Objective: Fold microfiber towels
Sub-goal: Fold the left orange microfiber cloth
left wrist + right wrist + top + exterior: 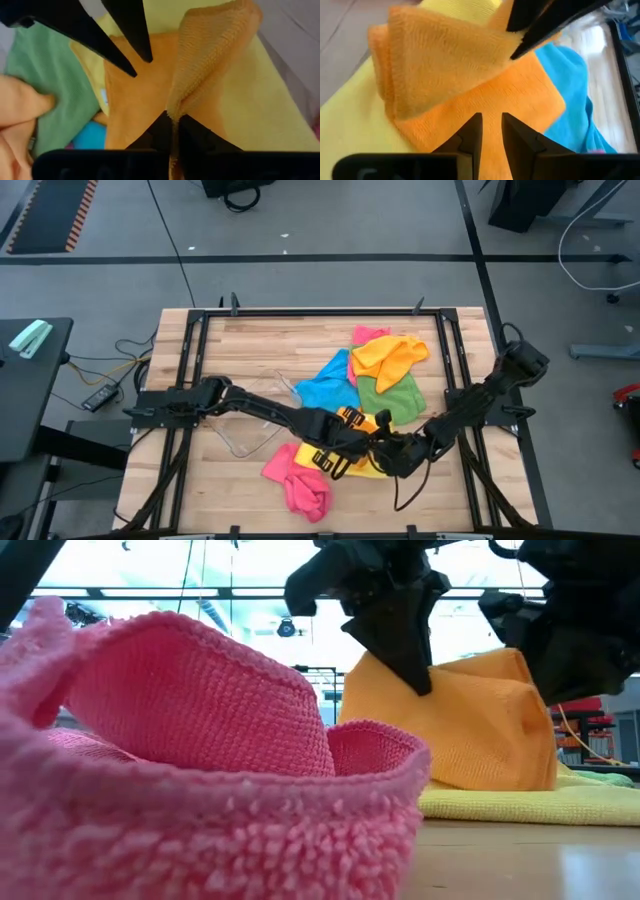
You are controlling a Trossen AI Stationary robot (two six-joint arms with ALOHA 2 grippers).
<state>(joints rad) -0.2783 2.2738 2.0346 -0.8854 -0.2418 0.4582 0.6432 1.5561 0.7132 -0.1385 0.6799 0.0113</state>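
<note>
A small orange towel [140, 110] lies on a spread yellow towel [355, 470] near the table's front middle. One part of it stands up as a fold [445, 60]. My left gripper [173, 131] is shut on that raised fold. My right gripper [492, 129] comes in from the right. Its fingers stand a narrow gap apart over the flat orange layer [520, 95]. In the low view the orange towel [480, 720] rises like a tent behind a crumpled pink towel [200, 740]. My left gripper pinches the raised orange fold at its hemmed edge [175, 102] between its two fingers, slanting down from the table's left. The fold stands lifted above the towel's flat part, which stays on the yellow towel. My right gripper's fingertips [134, 72] are at the flat orange layer; whether they touch it I cannot tell.
A blue towel [325, 388], a green towel [392, 398], another orange towel [392, 358] and a pink one [368, 335] are heaped toward the back middle. A clear plastic tray [250, 425] lies under the left arm. The crumpled pink towel [300, 485] lies at the front edge.
</note>
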